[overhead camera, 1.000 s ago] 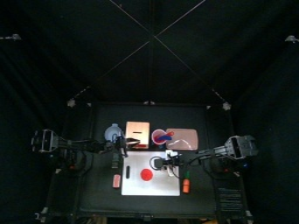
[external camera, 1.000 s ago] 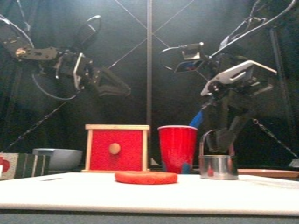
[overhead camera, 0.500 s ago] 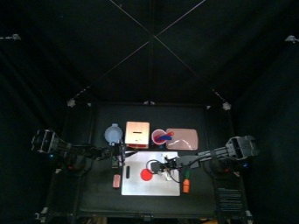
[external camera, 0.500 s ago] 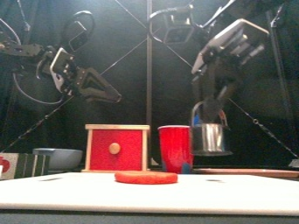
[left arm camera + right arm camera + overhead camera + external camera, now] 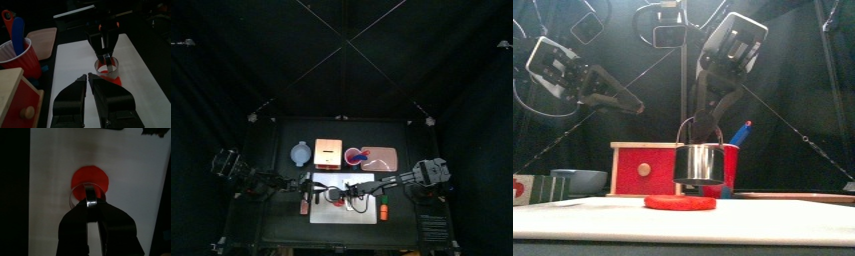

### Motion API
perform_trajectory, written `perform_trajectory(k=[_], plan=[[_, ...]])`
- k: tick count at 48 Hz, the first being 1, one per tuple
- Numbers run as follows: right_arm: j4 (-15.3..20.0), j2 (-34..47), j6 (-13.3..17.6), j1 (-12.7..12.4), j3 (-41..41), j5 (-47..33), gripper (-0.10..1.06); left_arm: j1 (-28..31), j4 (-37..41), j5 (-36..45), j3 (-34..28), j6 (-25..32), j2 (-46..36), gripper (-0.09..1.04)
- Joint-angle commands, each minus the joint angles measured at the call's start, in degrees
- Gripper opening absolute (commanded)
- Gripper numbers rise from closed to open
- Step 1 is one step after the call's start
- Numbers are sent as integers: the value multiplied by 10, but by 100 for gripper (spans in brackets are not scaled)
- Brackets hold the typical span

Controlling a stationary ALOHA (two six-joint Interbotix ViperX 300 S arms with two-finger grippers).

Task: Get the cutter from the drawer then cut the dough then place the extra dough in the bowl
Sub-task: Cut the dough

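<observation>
Right gripper pinches the wire handle of the cutter, red dough just below it; cutting likely calls for pressing straight down. Left gripper, jaws pressed together, hovers beside.

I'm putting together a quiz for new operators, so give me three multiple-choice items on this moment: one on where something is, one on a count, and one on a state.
1. Where is the metal cutter?
A. hanging from the right gripper over the dough
B. inside the red cup
C. lying flat on the white board

2. How many toy knives stand in the red cup?
A. none
B. two
C. five

3. What state is the dough in?
A. a ring with a hole cut out
B. torn into pieces
C. a whole disc lying flat on the white board

Answers:
1 A: the front view shows its wire handle in the jaws and its rim clear of the dough.
2 B: the left wrist view shows one blue knife and one red knife.
3 C: the right wrist view shows an unbroken round.
</observation>
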Motion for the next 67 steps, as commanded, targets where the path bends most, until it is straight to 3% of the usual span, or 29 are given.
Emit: perform_trajectory(k=[1,29,43,49,60,67], plan=[[-2,-10,1,0,-19,-8,34,-11,-12,-18,-11,-1,8,56],[-33,11,0,-6,-26,-13,34,-26,-28,-23,-12,-1,24,56],[-18,13,-1,-7,-29,-25,36,-36,-40,-23,-13,-2,25,57],[-18,10,-2,-4,-29,-38,48,-44,-40,-24,-24,-2,33,59],[-17,-1,-2,-4,-21,-49,86,-55,-65,-25,-36,-4,46,74],[-21,-6,-1,-4,-11,-52,91,-70,-108,-29,-37,-10,54,86]])
